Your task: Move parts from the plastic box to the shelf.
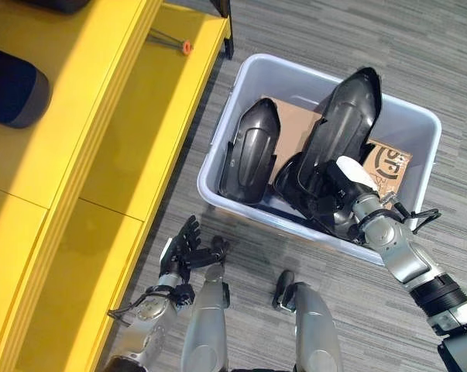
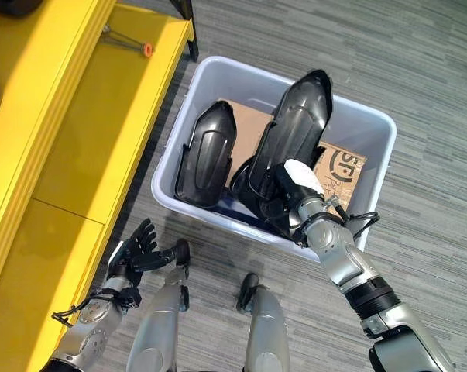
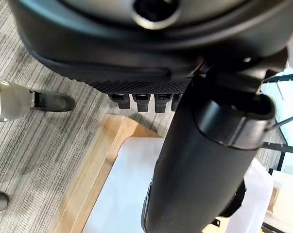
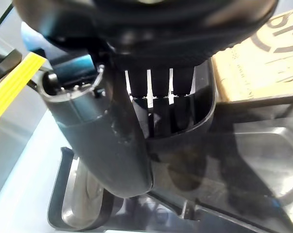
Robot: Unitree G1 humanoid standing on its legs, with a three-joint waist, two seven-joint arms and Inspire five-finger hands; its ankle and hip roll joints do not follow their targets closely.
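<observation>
A pale plastic box stands on the carpet, holding three black moulded parts. The longer part leans up against the far wall; the shorter part lies at the box's left side. My right hand reaches into the box over its near rim, at the longer part's lower end. In the right wrist view its fingers hook behind the rim of that part with the thumb in front. My left hand hovers low between the box and the yellow shelf, fingers straight and spread, holding nothing.
A cardboard sheet lines the box under the parts. The shelf's lower board carries a thin tool with an orange tip. A dark rounded item rests on the upper board. Grey carpet surrounds the box.
</observation>
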